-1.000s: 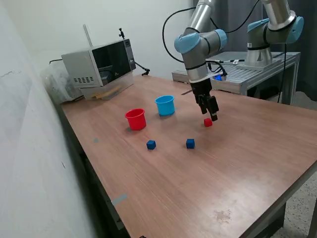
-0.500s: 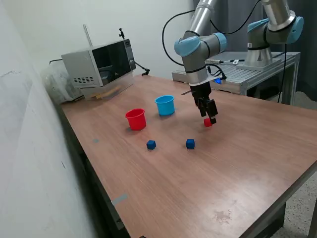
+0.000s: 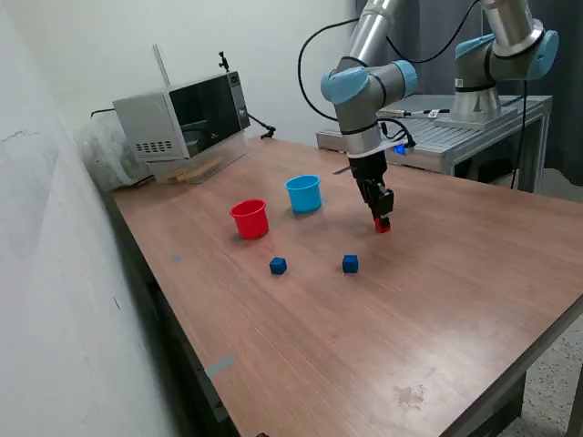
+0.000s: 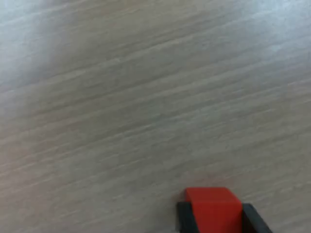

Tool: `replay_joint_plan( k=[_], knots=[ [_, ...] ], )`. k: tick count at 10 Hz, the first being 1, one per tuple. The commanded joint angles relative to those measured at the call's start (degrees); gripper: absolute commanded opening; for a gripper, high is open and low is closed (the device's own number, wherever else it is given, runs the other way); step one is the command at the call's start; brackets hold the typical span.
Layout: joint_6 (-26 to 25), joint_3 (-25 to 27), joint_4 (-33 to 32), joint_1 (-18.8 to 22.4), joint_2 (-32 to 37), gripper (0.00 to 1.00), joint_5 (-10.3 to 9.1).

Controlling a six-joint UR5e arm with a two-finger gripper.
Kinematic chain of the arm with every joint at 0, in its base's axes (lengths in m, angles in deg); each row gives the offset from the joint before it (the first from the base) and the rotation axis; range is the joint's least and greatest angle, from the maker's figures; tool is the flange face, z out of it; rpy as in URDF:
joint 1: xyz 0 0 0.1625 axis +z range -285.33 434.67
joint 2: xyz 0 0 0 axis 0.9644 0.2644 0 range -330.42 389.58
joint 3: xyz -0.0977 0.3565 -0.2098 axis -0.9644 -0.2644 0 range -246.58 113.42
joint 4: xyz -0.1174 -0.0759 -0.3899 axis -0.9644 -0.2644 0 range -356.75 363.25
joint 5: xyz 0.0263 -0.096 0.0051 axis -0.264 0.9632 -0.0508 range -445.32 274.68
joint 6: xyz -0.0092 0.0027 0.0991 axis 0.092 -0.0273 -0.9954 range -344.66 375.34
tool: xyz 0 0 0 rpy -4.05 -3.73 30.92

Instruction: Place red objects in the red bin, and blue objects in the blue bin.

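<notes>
End effector (image 3: 382,221) down on table (image 3: 474,273), pinching 1 red cube (image 4: 213,208). Best lifted straight, then carried over to red cup (image 3: 250,218).

The exterior view is evenly and brightly lit, and focus is held sharply across the whole frame. A broad, soft sheen is seen on the table (image 3: 428,300) at the lower right, and only short, faint shadows are cast beneath the objects. The wrist view is dimmer and softly blurred throughout; a pale glare is spread over its upper left, and the wood grain is smeared.
</notes>
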Motion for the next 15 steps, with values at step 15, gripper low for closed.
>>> replay_joint_plan(
  k=[15],
  knots=[
    [10.69,-21.73,13.94,-10.86,8.04,0.0,5.34]
  ],
)
